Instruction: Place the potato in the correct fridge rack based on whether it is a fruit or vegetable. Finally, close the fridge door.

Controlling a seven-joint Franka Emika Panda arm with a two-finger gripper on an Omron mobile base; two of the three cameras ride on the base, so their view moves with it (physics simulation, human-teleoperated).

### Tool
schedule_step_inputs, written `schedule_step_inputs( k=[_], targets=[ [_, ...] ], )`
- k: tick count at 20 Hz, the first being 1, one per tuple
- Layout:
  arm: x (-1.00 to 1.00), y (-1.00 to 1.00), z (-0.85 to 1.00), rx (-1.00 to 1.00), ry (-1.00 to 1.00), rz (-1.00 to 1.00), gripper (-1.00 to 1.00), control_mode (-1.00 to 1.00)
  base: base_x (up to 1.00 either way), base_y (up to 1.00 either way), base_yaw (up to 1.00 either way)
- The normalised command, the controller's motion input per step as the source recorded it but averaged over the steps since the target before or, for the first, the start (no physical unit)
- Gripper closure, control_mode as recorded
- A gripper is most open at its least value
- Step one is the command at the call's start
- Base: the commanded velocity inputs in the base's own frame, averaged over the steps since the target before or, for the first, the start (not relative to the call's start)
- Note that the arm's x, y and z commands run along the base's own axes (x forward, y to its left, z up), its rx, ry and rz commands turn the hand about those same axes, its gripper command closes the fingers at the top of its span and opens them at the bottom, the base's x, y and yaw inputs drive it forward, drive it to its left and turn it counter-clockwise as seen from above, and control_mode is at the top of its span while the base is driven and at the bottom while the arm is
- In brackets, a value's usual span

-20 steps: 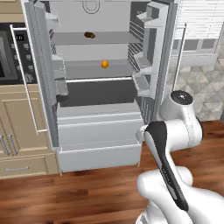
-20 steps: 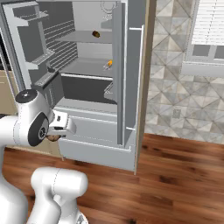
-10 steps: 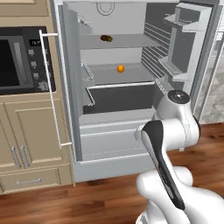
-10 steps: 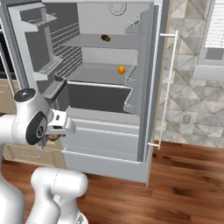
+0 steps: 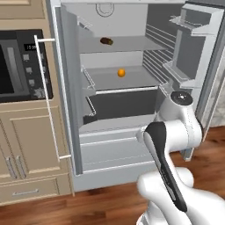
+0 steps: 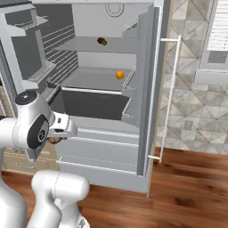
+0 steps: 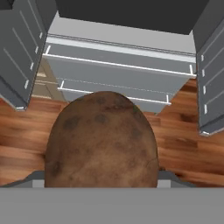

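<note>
Hand: the hand [image 6: 57, 133] is low in front of the fridge's bottom drawers, clenched around the potato [image 6: 54, 140].
Potato: held at the hand, out in front of the fridge and well below the fridge rack [image 5: 127, 44]; in the hand view the fingertips show on either side of the potato [image 7: 101, 140].
Fridge rack: the upper grey shelf, with a dark brown lump [image 5: 106, 41] near its middle; the rest of its surface is bare.
Lower shelf: an orange ball [image 5: 121, 73] sits near its middle, on the shelf just below the fridge rack.
Edges: the left door [image 5: 66, 88] and right door [image 5: 197, 52] both stand wide open, flanking the opening; door bins jut inward on each side.
Open room: the span between the two doors is free in front of the shelves; a dark bin [image 5: 123, 103] sits under the lower shelf.
Left base view: shows a dark oven [image 5: 17, 66] and tan cabinets [image 5: 26, 145] left of the fridge, and the left door's white handle [image 5: 47, 96].
Right base view: shows a tiled wall [image 6: 191, 89] and a window [image 6: 218, 40] right of the fridge, and the right door's handle [image 6: 169, 93].
Hand view: looks down at the pale bottom drawers [image 7: 118, 74] and the wooden floor [image 7: 22, 135].
</note>
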Motion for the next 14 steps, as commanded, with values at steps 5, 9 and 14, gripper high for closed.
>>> schedule_step_inputs(
  k=[5, 9, 14],
  targets=[
    [0.00, 0.00, 0.00, 0.00, 0.00, 0.00, 1.00, 1.00, 0.45, 0.25, -0.04],
    [0.00, 0.00, 0.00, 0.00, 0.00, 0.00, 1.00, 1.00, 0.41, 0.33, -0.04],
    [0.00, 0.00, 0.00, 0.00, 0.00, 0.00, 1.00, 1.00, 0.57, 0.16, -0.05]
  ],
)
